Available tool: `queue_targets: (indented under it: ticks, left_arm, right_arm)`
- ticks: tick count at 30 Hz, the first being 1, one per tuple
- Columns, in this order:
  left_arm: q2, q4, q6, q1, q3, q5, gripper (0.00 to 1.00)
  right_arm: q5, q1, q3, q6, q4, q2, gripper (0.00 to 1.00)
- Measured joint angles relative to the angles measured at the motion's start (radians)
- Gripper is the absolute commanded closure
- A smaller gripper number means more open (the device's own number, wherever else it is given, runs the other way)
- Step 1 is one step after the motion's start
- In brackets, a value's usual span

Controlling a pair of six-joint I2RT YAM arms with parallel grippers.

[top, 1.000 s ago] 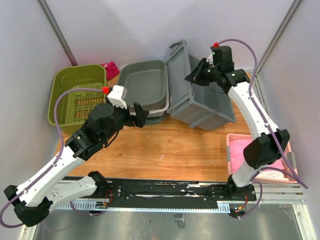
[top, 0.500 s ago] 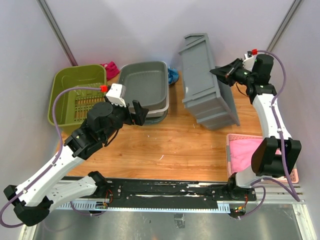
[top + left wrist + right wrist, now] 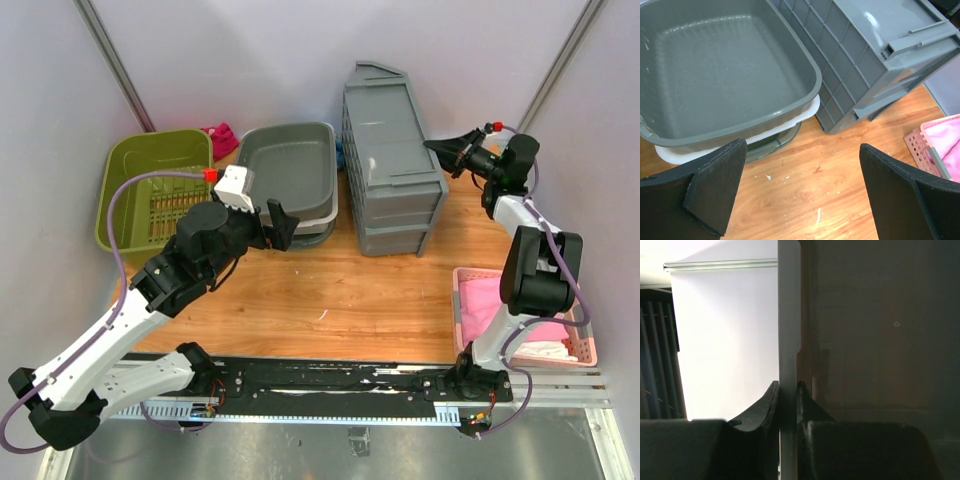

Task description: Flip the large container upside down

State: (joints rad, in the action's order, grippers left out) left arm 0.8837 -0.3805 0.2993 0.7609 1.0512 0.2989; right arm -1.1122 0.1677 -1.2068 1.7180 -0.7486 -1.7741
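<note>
The wooden desk [image 3: 330, 290] carries everything seen. The large grey ribbed plastic crate [image 3: 385, 130] is found at the back of the desk, right of centre. A broad smooth face is turned upward and a ribbed wall is turned to the left. In the left wrist view its flanged rim on the right is seen raised clear of the wood, so the crate is tilted. Whether its opening faces fully down cannot be told.

Just beside it on the left, a grey rounded plastic tub [image 3: 288, 160] is stacked on a white tray [image 3: 790, 125], under which a darker dish is partly hidden. At the far left an olive-green plastic basket with a slotted floor [image 3: 165, 138] is set against the wall. At the right near corner a pink perforated plastic basket [image 3: 462, 300] is filled with a pink cloth [image 3: 490, 300].

The right gripper [image 3: 445, 148] is placed at the crate's right side. Its jaws are clenched on a thin grey wall edge of the crate, as shown in the right wrist view. The left gripper [image 3: 275, 225] is held above the desk by the tub's near rim, its jaws released and grasping nothing.

A small magenta object [image 3: 220, 135] is seen behind the green basket, and a small blue object [image 3: 344, 152] between tub and crate.
</note>
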Motion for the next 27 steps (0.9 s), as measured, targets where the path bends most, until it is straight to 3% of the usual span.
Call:
queue_targets:
  ticks: [2, 4, 6, 11, 19, 27]
  left_arm:
    - [0.003, -0.002, 0.000, 0.000, 0.004, 0.000, 0.01]
    - [0.009, -0.004, 0.000, 0.000, 0.008, 0.000, 0.01]
    - [0.016, -0.005, 0.000, 0.000, 0.009, 0.000, 0.01]
    - [0.030, -0.012, 0.000, 0.000, 0.009, -0.001, 0.01]
    - [0.036, -0.011, 0.000, 0.000, 0.009, 0.003, 0.01]
    - [0.029, -0.007, 0.008, 0.000, 0.004, 0.029, 0.01]
  right_arm:
    - [-0.005, 0.000, 0.006, -0.011, 0.013, 0.005, 0.93]
    - [0.000, 0.000, 0.003, -0.085, 0.104, 0.029, 0.73]
    - [0.025, 0.001, -0.033, -0.229, 0.300, 0.065, 0.58]
    - [0.192, 0.000, -0.268, -0.683, 0.876, 0.114, 0.41]
    - [0.521, -0.061, -0.549, -1.148, 1.389, 0.123, 0.31]
    - [0.875, -0.261, -0.719, -1.405, 1.558, 0.115, 0.39]
